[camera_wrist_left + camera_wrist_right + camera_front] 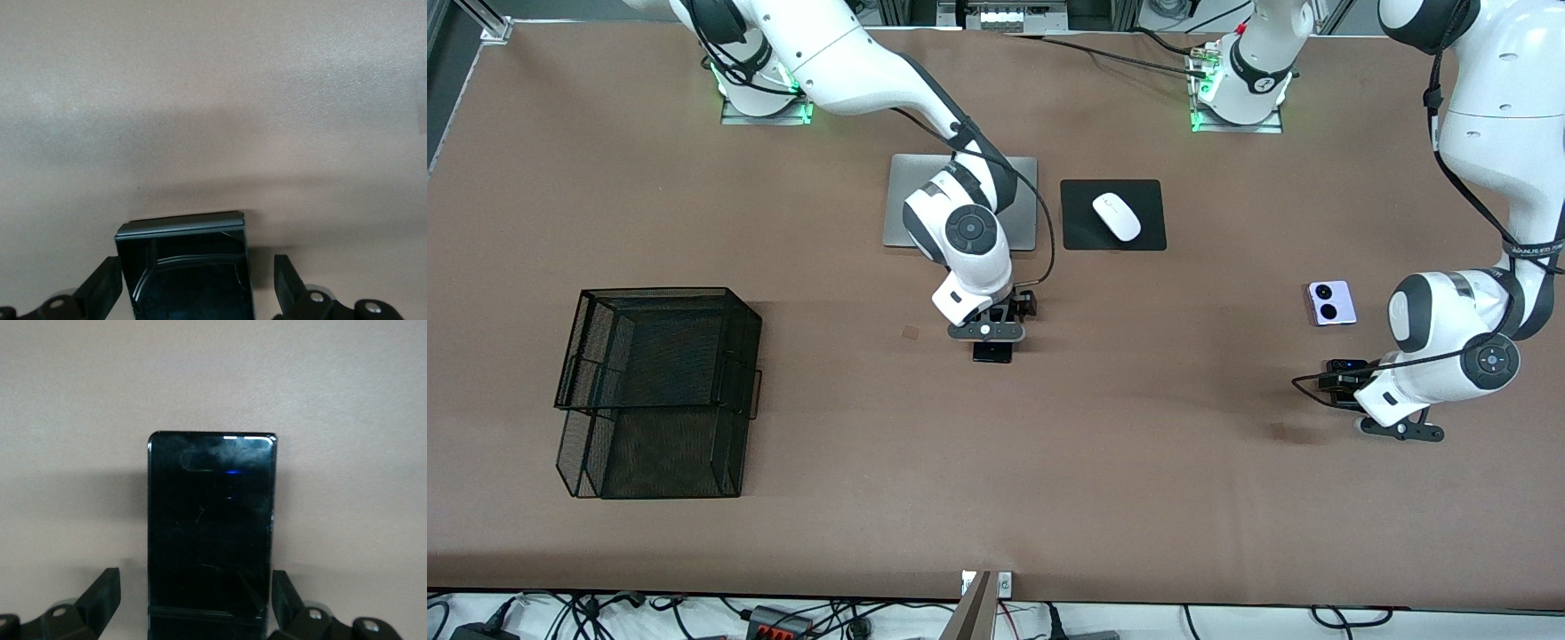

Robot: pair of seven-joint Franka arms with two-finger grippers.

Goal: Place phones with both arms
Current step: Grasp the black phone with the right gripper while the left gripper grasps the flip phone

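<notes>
On the brown bench point(1138, 462), with a wire basket point(658, 391) waiting at the right arm's end, likely the phones' destination, two arms are poised to pick at once. The right end effector point(193, 603), just nearer the camera than the laptop point(907, 213), straddles the long black phone point(210, 527), fingers spread. The left end effector point(197, 287), near the lavender flip phone point(1332, 302), brackets the black flip phone point(187, 273), fingers apart too, neither gripping yet.
</notes>
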